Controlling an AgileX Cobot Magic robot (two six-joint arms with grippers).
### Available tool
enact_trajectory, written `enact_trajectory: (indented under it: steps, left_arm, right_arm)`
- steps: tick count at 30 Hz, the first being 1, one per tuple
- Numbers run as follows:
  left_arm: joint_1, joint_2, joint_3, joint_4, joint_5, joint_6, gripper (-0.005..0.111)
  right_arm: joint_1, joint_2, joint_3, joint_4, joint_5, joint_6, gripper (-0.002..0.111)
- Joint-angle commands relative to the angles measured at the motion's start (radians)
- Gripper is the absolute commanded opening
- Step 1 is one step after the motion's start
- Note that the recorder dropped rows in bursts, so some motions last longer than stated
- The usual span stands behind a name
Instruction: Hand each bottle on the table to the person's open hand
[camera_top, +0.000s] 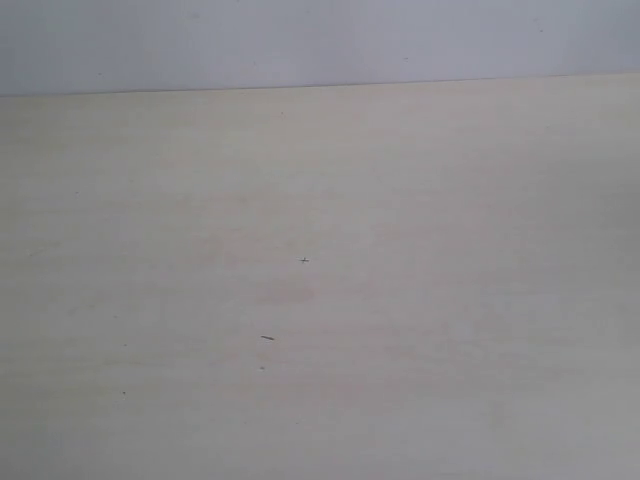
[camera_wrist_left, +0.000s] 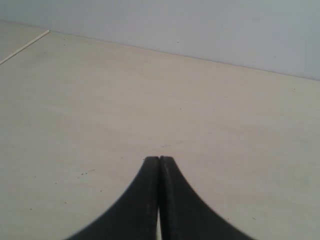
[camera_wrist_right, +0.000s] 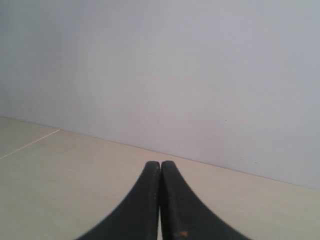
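Across the bench (camera_top: 400, 300) we find no bottles in any view, only a pale bare top with a few dark specks (camera_top: 267, 338) and a plain wall (camera_top: 300, 40) behind it. The person's hand does not show either. We cannot tell where the bottles stand, because they lie outside all three pictures.

Our left fingers (camera_wrist_left: 152, 165) are pressed together with nothing between them. Our right fingers (camera_wrist_right: 154, 170) are likewise together and empty, pointing toward the wall.

We judge the task either not begun or already done; the pictures do not settle which. We would expect a bottle to be light, round and smooth. It may slip, or dent under a hard squeeze. So we would take it round the middle, upright, leaving the top free for the hand.
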Motion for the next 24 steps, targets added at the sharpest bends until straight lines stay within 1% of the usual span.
enact_trajectory:
  steps: [1,5,6,8,11,13,16,19,21,22,24]
  left_arm:
    - [0.002,-0.01,0.004,0.005,0.0,0.0,0.0]
    - [0.002,-0.01,0.004,0.005,0.0,0.0,0.0]
    - [0.002,-0.01,0.004,0.005,0.0,0.0,0.0]
    - [0.002,-0.01,0.004,0.005,0.0,0.0,0.0]
    - [0.002,-0.01,0.004,0.005,0.0,0.0,0.0]
    - [0.002,-0.01,0.004,0.005,0.0,0.0,0.0]
    - [0.002,-0.01,0.004,0.005,0.0,0.0,0.0]
    - [0.002,-0.01,0.004,0.005,0.0,0.0,0.0]
    - [0.002,-0.01,0.004,0.005,0.0,0.0,0.0]
    - [0.002,-0.01,0.004,0.005,0.0,0.0,0.0]
    - [0.002,-0.01,0.004,0.005,0.0,0.0,0.0]
  right_arm:
    - [-0.002,-0.003,0.008,0.004,-0.003,-0.007,0.001]
    - [-0.002,-0.003,0.008,-0.001,-0.004,-0.013,0.001]
    - [-0.002,-0.003,0.008,-0.019,-0.014,-0.042,0.001]
    - [-0.002,-0.003,0.008,-0.073,-0.04,-0.094,0.001]
    - [-0.002,-0.003,0.008,-0.197,-0.029,-0.092,0.001]
    - [-0.002,-0.003,0.008,-0.267,-0.028,-0.041,0.001]
    - [-0.002,-0.003,0.008,-0.321,-0.035,0.127,0.001]
    - [-0.005,-0.011,0.014,-0.361,0.007,0.187,0.001]
    - [-0.057,-0.064,0.062,-0.386,0.003,0.204,0.001]
    - [-0.109,-0.126,0.11,-0.388,-0.019,0.224,0.001]
    - [-0.151,-0.206,0.163,-0.388,-0.029,0.23,0.001]
